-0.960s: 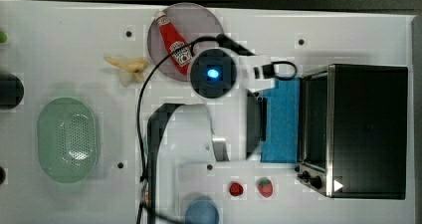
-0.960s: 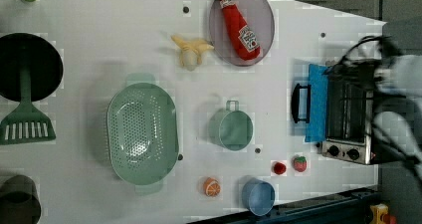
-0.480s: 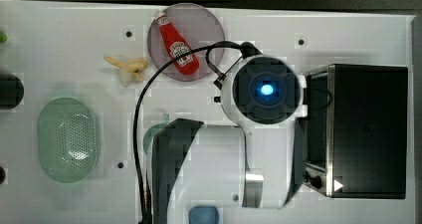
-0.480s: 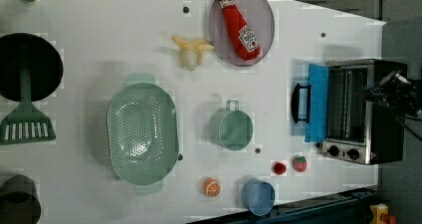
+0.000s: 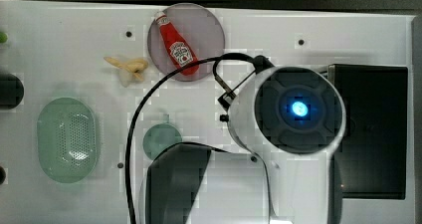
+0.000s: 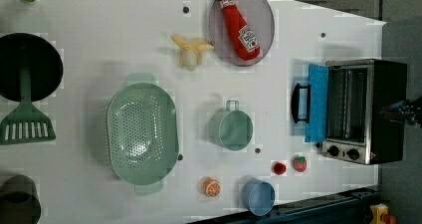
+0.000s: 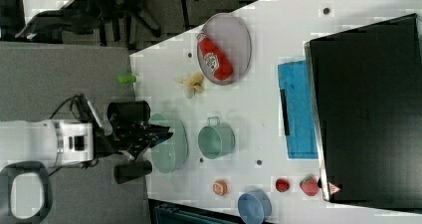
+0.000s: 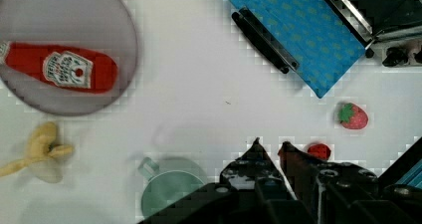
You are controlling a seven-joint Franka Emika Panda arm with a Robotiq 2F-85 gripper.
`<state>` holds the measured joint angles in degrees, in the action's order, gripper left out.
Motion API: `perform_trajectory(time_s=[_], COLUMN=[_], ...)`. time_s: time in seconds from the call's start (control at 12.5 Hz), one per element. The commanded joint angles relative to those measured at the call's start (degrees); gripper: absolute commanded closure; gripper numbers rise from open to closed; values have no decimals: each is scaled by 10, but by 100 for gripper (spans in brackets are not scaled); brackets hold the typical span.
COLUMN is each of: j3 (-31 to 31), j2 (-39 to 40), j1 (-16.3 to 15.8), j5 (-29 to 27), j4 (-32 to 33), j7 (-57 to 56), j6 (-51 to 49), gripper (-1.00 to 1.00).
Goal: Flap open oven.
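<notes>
The oven point(image 6: 363, 109) stands at the left view's right, black-topped with a silver front frame. Its blue door point(image 6: 317, 102) lies folded down flat on the table, the black bar handle point(image 6: 300, 103) at its outer edge. The wrist view looks down on the same door point(image 8: 298, 40) and handle point(image 8: 263, 40). My gripper point(image 8: 271, 147) hangs high above the table, well away from the door, its fingertips a narrow gap apart with nothing between them. In the top view my arm point(image 5: 298, 109) covers the door beside the oven's top point(image 5: 373, 129). The right view shows the gripper point(image 7: 161, 132) far from the oven point(image 7: 368, 109).
A ketchup bottle point(image 6: 240, 25) lies on a grey plate point(image 6: 263, 15), with a banana point(image 6: 190, 52) beside it. A green colander point(image 6: 142, 132) and a green pot point(image 6: 231, 129) sit mid-table. A strawberry point(image 6: 299, 163) and a blue bowl point(image 6: 258, 196) lie near the oven's knobs.
My arm has lifted up and away from the door's handle, growing large in the top view and sliding off toward the left view's right edge. The door stays flat.
</notes>
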<state>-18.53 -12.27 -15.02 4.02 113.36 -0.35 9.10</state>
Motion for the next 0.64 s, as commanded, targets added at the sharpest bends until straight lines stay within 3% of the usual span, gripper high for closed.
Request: perform_trajectory(time_s=[0.08,0.64], j3=[3,3], j2=[-5,-2], j1=[-1,-1], j5=[-4,-4], j4=[-15,-11], j7=[42,42], j6=[-12,-12], gripper=[65,65])
